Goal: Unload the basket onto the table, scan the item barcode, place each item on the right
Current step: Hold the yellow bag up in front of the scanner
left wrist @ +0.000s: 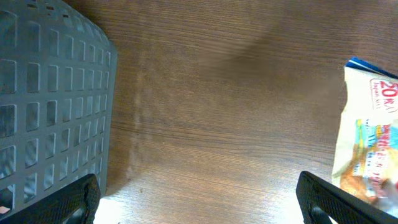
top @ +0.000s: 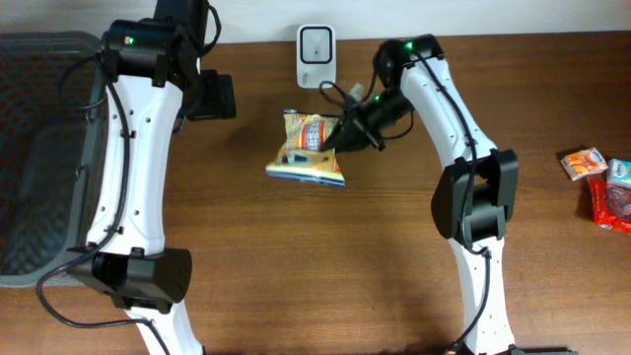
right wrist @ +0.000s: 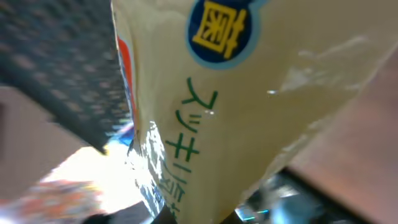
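Pinching the snack bag (top: 308, 150), right gripper (top: 335, 139) (jaws clamped tight); left gripper (left wrist: 199, 200) spread wide.

From my overhead feed I see a dark brown wooden counter (top: 296, 281) filling the frame, its grain running left to right and its surface lit evenly, with soft shadows lying on it. A grey plastic basket (top: 39, 118) with a grid of square holes sits at the counter's left edge. In my left wrist feed the wood takes a pale glare beside the basket's wall, near the bottom of the view.
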`<control>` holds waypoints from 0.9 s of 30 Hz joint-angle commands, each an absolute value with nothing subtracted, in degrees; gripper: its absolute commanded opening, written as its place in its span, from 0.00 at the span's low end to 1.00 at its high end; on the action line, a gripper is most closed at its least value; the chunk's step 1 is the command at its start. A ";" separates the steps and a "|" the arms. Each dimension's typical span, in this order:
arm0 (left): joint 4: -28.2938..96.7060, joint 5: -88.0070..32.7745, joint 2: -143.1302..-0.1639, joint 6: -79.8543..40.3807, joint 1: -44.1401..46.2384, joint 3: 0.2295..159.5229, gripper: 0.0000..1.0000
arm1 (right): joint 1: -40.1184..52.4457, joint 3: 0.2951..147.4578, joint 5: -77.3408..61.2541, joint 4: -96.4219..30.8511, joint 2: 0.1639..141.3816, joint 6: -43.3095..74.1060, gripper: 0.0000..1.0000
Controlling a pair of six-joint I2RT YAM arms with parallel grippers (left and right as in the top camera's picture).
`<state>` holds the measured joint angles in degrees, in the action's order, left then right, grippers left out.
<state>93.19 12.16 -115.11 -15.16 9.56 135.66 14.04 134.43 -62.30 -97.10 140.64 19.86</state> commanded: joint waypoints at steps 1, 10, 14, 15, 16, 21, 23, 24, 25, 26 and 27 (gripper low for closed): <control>93.12 11.77 -115.07 -14.90 9.45 135.96 0.99 | 15.03 135.33 -80.75 -97.36 139.85 26.28 0.04; 93.12 11.77 -115.07 -14.90 9.45 135.96 0.99 | 14.13 135.33 -86.13 -97.34 139.85 32.42 0.04; 93.12 11.77 -115.09 -14.87 9.45 135.96 0.99 | 13.74 135.33 -86.21 -97.36 139.85 32.47 0.04; 93.12 11.77 -115.07 -14.90 9.45 135.96 0.99 | 13.74 135.33 -86.41 -97.36 139.85 32.47 0.04; 93.12 11.77 -115.07 -14.90 9.45 135.96 0.99 | 13.74 135.33 -86.41 -97.34 139.85 32.47 0.04; 93.12 11.77 -115.07 -14.87 9.45 135.96 0.99 | 13.67 135.33 -83.40 -93.86 139.85 31.79 0.04; 93.12 11.77 -115.09 -14.87 9.45 135.96 0.99 | 12.64 135.33 -69.01 -81.84 139.85 29.98 0.04; 93.12 11.77 -115.07 -14.90 9.45 135.96 0.99 | 12.08 135.33 -59.48 -78.50 139.85 27.44 0.04; 93.12 11.77 -115.07 -14.90 9.45 135.96 0.99 | 11.62 135.33 -51.75 -77.52 139.85 25.96 0.04; 93.12 11.77 -115.07 -14.90 9.45 135.96 0.99 | 11.29 135.33 -48.49 -75.70 139.85 23.81 0.04; 93.12 11.77 -115.09 -14.90 9.45 135.96 0.99 | 11.09 135.33 -48.38 -73.73 139.85 21.89 0.04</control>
<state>93.19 12.16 -115.11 -15.16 9.56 135.66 12.62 134.37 -60.53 -76.90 140.64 28.49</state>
